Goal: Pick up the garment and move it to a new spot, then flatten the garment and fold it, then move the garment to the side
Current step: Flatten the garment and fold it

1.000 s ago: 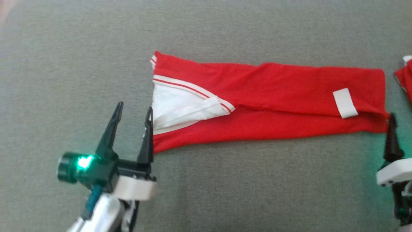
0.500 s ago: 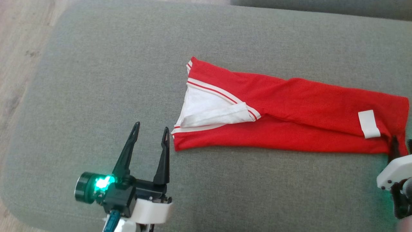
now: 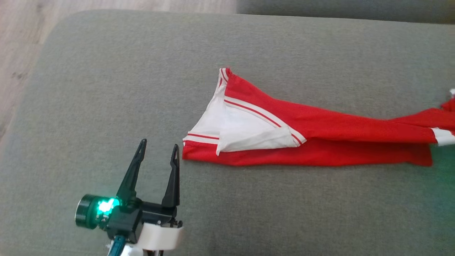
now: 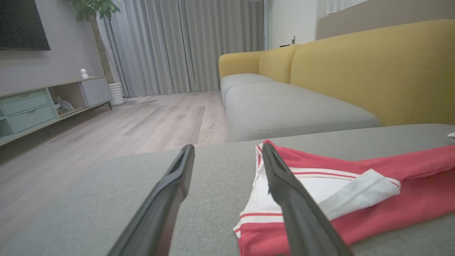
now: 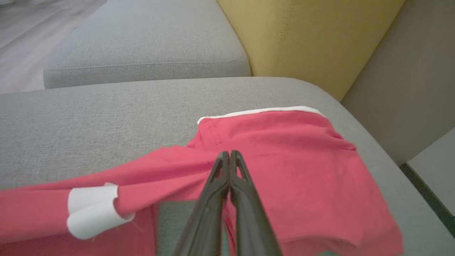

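Red fabric garment with white striped trim [image 3: 320,142] lies stretched on grey sofa cushion [image 3: 106,89]. Right pincer [image 5: 229,153] clamped tight on its right end. Left pincer [image 3: 159,143] wide open, empty, just beside left hem. Step: pick-up. Next: left pinches hem corner.

Support: a grey fabric sofa cushion [image 3: 106,89] is used.
Laid on it: a red garment [image 3: 337,142], white-trimmed, is stretched along the cushion.
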`<state>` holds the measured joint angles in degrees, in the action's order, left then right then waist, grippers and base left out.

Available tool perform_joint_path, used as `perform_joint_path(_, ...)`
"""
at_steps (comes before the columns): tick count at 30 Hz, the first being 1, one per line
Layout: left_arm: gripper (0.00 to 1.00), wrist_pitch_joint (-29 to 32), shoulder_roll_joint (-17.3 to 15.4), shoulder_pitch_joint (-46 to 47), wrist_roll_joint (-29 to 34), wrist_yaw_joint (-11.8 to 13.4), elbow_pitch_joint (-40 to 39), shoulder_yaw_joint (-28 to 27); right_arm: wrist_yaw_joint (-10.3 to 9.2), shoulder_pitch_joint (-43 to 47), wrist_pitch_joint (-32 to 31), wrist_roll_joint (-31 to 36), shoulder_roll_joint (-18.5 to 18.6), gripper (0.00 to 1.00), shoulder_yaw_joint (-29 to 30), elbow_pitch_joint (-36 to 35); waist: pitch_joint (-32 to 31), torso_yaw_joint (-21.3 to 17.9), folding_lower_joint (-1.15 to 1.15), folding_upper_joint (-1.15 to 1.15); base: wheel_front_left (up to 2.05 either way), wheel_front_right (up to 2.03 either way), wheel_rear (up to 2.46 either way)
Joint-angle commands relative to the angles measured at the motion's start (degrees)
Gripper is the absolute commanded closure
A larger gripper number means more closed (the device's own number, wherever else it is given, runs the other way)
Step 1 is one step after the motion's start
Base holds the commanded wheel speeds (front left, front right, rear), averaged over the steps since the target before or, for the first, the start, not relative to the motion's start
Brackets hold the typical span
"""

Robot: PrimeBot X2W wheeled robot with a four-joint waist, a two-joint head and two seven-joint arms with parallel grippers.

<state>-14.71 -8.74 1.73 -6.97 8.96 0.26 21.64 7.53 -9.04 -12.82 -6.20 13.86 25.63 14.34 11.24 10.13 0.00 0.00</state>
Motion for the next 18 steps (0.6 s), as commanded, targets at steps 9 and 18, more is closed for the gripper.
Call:
perform_joint_path(9, 0.00, -0.3, 1.2, 0.7, 2.1, -2.7, -1.0, -3.7, -0.04, 2.3, -2.2, -4.5, -0.4, 0.69, -5.3, -1.9, 0.6, -0.9, 0.00, 0.00, 0.00, 0.00, 0.00)
perform_joint_path(18, 0.00, -0.3, 2.4, 1.9, 2.4, -7.0, 2.4, -2.5, -0.04, 3.7, -1.5, -3.7, -3.0, 0.00, -5.4, -3.4, 1.3, -0.4, 0.00, 0.00, 0.00, 0.00, 0.00)
